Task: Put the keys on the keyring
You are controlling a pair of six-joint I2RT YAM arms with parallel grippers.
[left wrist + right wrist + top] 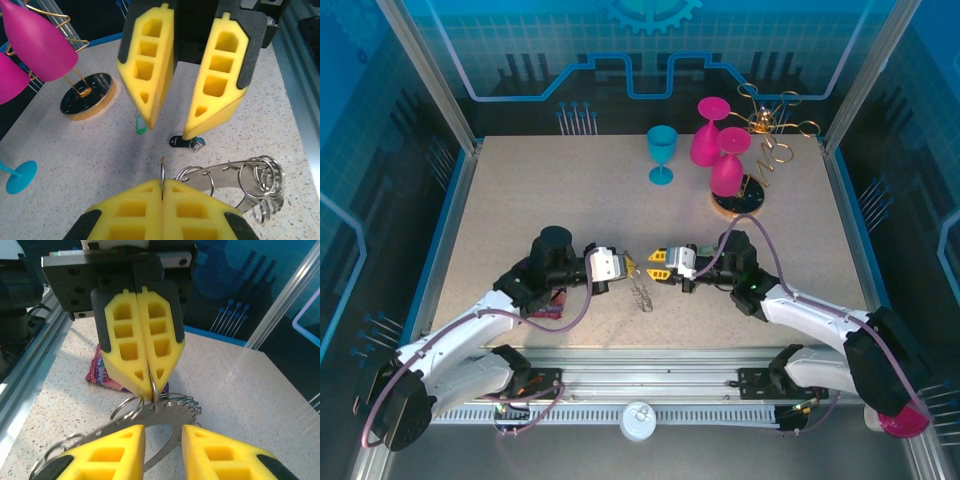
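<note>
Tabletop [520, 210], speckled beige: both grippers meet tip to tip well above its near middle.

Left gripper [163, 186]: fingers pressed fully together, pinching the keyring [235, 176] by its rim.

Right gripper [171, 129]: squarely facing the left one, fingers parted with a clear gap, nothing clamped. In the right wrist view the ring's plate crosses that gap; contact cannot be determined.

Keyring: flat grey plate, tilted, running from the left fingertips toward the table's near edge, loops bunched at its far end.

Keys: on the table below the right gripper, apart from the ring. Black-headed key [179, 142] just beside one fingertip, green-headed key [141, 125] beside the other.

Wire loop [162, 170]: the pinched one, silvery, standing upright out of the seam between the left fingers.
</note>
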